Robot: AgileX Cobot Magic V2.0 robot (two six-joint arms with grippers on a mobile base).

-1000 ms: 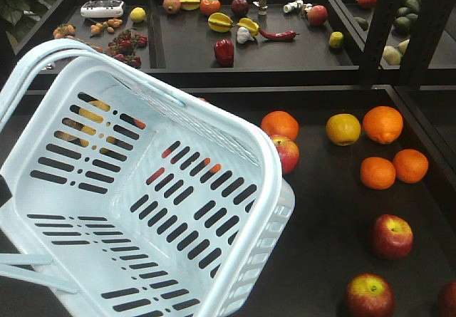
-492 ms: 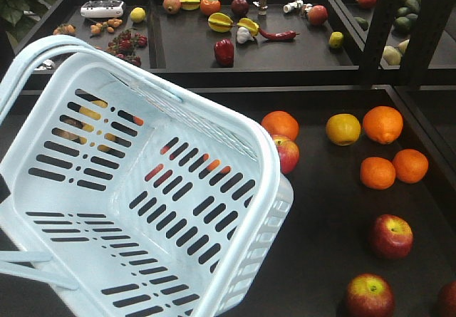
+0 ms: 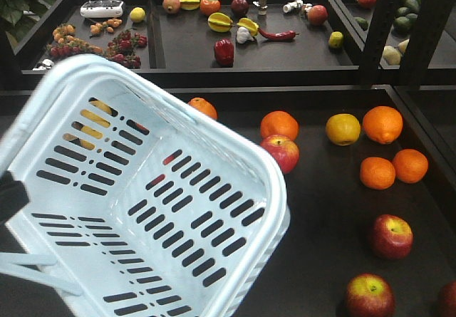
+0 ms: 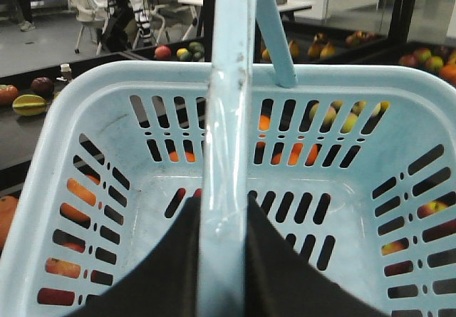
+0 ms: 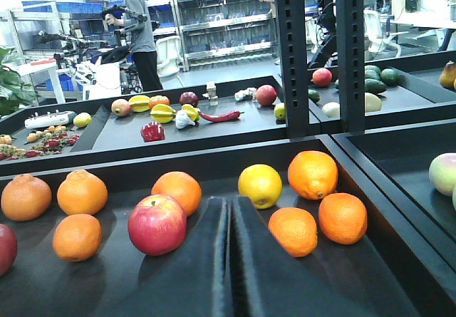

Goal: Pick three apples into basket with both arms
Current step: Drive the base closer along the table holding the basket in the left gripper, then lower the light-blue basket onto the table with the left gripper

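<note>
Left jaws: clamped on the swing handle (image 4: 224, 153) of the basket (image 3: 107, 196), one black finger (image 4: 164, 274) on each side of the bar. The basket hangs tilted over the left half of the worktop (image 3: 320, 210); its left edge is blurred in the front view.

Right jaws: pressed together, gripping nothing, low over the worktop. The nearest apple (image 5: 157, 224) lies just left of their tips, among oranges (image 5: 178, 191).

From the front, that apple (image 3: 283, 152) sits just beside the basket's far rim. A second apple (image 3: 390, 236) and a third apple (image 3: 369, 295) lie well apart from the basket, at near right.
</note>
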